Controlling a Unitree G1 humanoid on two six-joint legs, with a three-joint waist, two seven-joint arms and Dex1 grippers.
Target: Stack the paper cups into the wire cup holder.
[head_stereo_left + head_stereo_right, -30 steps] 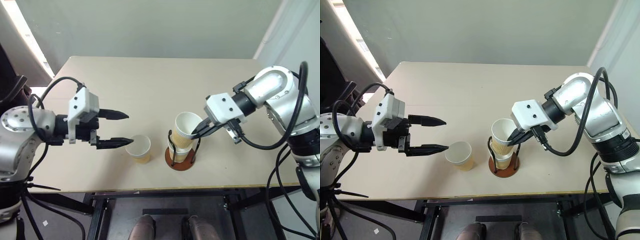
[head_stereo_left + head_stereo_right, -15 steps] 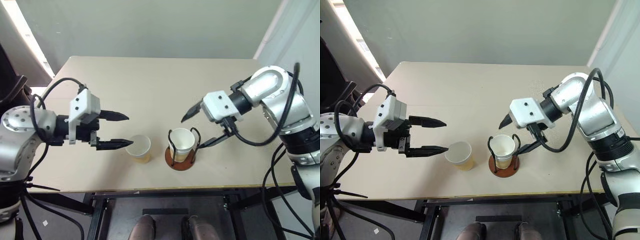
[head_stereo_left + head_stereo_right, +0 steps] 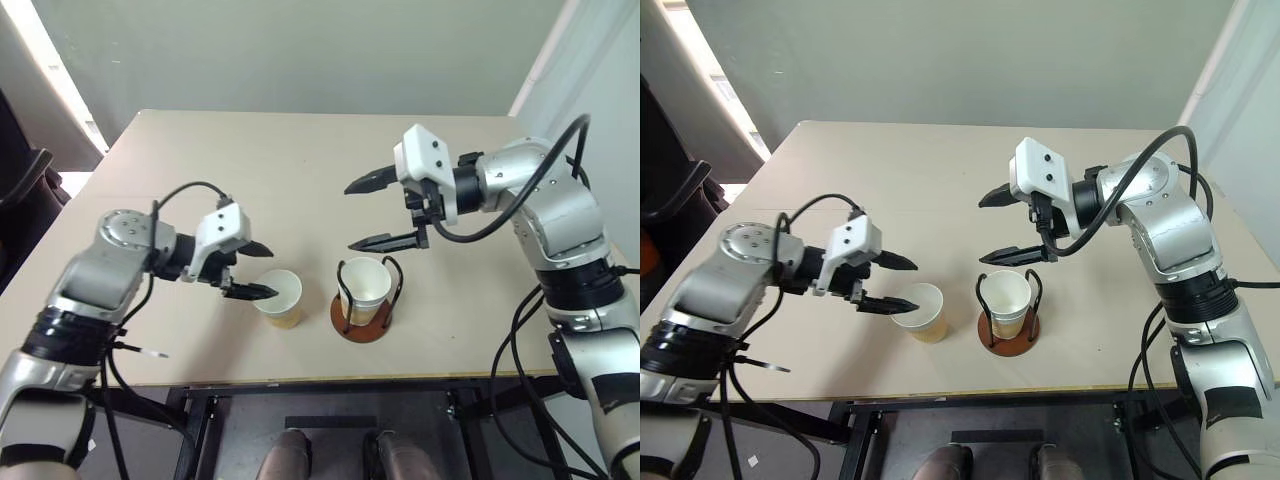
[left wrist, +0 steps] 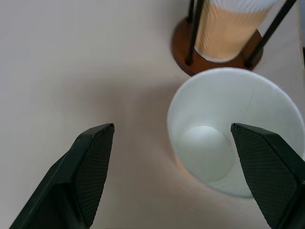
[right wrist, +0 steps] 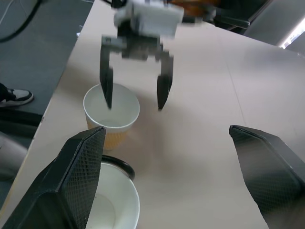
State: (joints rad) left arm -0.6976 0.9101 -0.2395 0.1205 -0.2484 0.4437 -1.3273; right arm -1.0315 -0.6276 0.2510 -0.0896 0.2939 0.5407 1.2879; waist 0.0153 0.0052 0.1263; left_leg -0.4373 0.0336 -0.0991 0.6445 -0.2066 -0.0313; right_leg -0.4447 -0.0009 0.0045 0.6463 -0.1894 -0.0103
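A loose paper cup (image 3: 278,297) stands upright on the table, just left of the wire cup holder (image 3: 362,322). Another paper cup (image 3: 367,282) sits inside the holder, between its black loops. My left gripper (image 3: 270,270) is open at the loose cup's left side. One fingertip hangs over the cup's mouth and the other is outside the wall, as the right wrist view shows (image 5: 136,102). My right gripper (image 3: 350,217) is open and empty, hovering above and slightly behind the holder. The left wrist view shows the loose cup (image 4: 224,157) and the holder base (image 4: 183,45).
The beige table (image 3: 300,160) carries the two cups and the holder near its front edge (image 3: 300,378). A wall stands behind the table, and the floor lies beyond its front edge.
My right gripper opened, the cup it held dropped down into the holder, and the gripper rose and pulled back. My left gripper came down and forward to the loose cup's rim.
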